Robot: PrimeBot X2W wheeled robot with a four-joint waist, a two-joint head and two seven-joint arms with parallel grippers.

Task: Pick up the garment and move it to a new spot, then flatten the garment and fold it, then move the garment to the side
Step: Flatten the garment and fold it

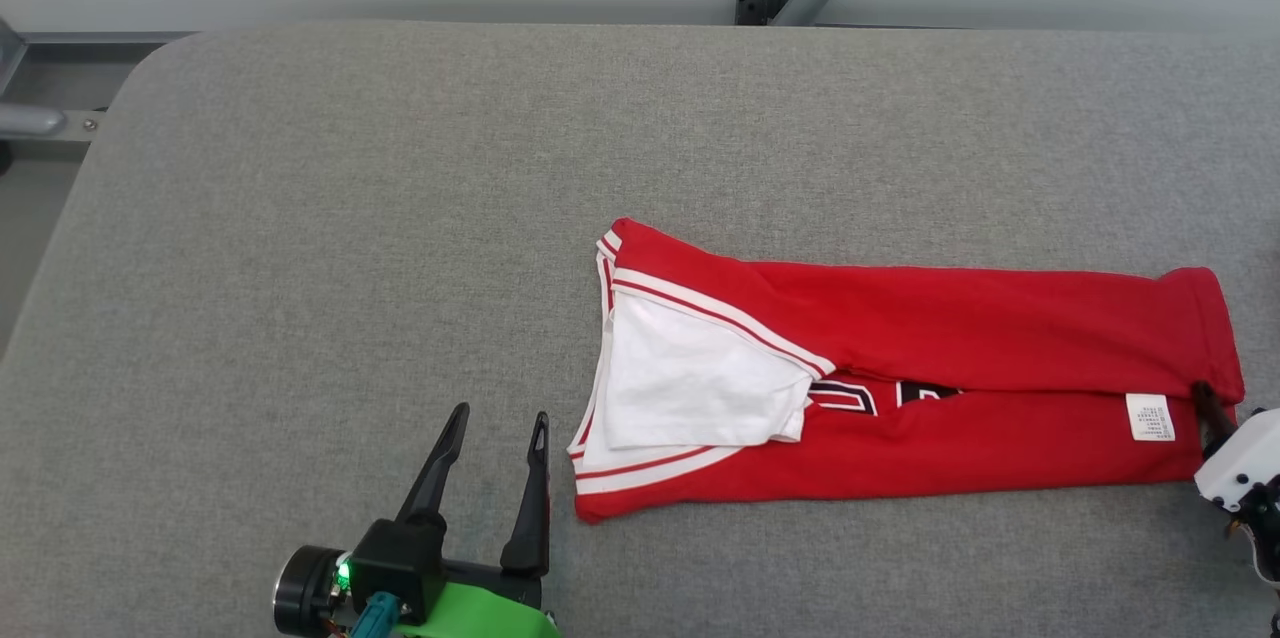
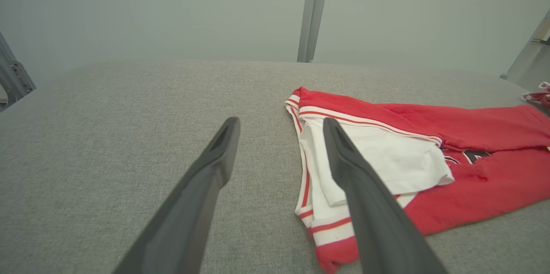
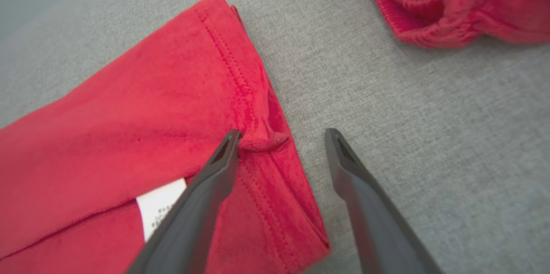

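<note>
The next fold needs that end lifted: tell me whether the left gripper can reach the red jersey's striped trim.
Probably yes: the open left gripper sits beside the striped trim, nothing lying between them.

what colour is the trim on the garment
The trim is white with a red stripe; left wrist view shows it best.

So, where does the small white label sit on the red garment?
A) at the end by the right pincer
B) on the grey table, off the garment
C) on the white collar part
A: the label lies on the garment at the end beside the open right pincer.
</note>
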